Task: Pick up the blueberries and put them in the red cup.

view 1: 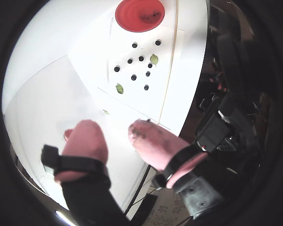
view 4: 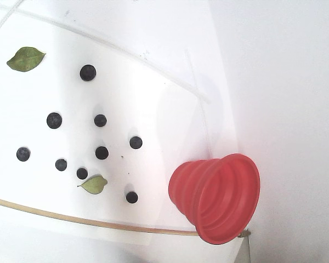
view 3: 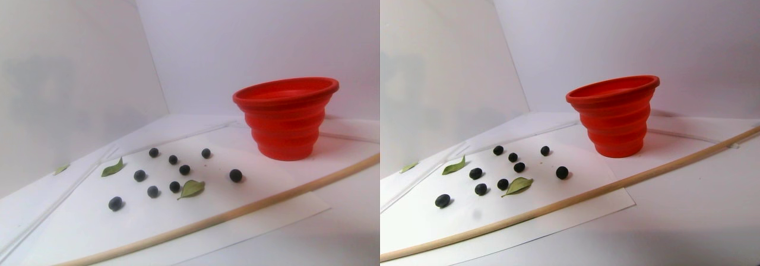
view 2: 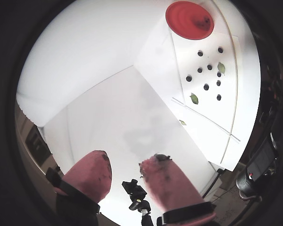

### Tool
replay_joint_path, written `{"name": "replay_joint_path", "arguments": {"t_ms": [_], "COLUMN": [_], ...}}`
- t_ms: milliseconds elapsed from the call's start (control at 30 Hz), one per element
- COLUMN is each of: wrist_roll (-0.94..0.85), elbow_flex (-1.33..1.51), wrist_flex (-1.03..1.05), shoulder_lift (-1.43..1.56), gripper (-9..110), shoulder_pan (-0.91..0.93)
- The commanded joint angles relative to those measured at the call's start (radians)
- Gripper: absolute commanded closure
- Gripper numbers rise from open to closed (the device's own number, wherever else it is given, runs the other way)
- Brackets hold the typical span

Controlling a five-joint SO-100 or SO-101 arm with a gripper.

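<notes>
Several blueberries (view 4: 102, 153) lie scattered on a white sheet, seen small and far off in both wrist views (view 1: 133, 77) (view 2: 206, 87) and closer in the stereo pair view (view 3: 184, 170). The red cup (view 3: 288, 120) stands upright beside them, past the berries in both wrist views (view 1: 132, 16) (view 2: 186, 21) and at lower right in the fixed view (view 4: 214, 197). Dark specks show on its floor from above. My gripper (view 1: 114, 127) (view 2: 127, 159) hangs high above the table, well short of the berries. Its pink, dark-stained fingers (view 1: 87, 141) stand apart and hold nothing.
A thin wooden stick (view 3: 237, 209) (view 4: 71, 218) lies along the sheet's edge near the cup. Two green leaves (view 4: 26, 58) (view 4: 94, 184) rest among the berries. White walls back the scene. A black tripod (view 2: 137, 195) and dark clutter (view 1: 226, 117) stand off the table edge.
</notes>
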Motion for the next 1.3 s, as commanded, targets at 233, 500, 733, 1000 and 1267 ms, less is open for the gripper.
{"name": "replay_joint_path", "arguments": {"t_ms": [233, 500, 733, 1000, 1267], "wrist_roll": [-0.034, -0.14, -0.299, -0.537, -0.73], "elbow_flex": [-0.11, -0.138, -0.04, 0.029, 0.084], "wrist_flex": [-0.02, -0.109, -0.141, -0.196, -0.232], "shoulder_lift": [-0.029, -0.181, -0.23, -0.296, -0.334], "gripper": [89, 89, 89, 88, 88], "shoulder_pan": [-0.063, -0.103, -0.153, -0.16, -0.106]}}
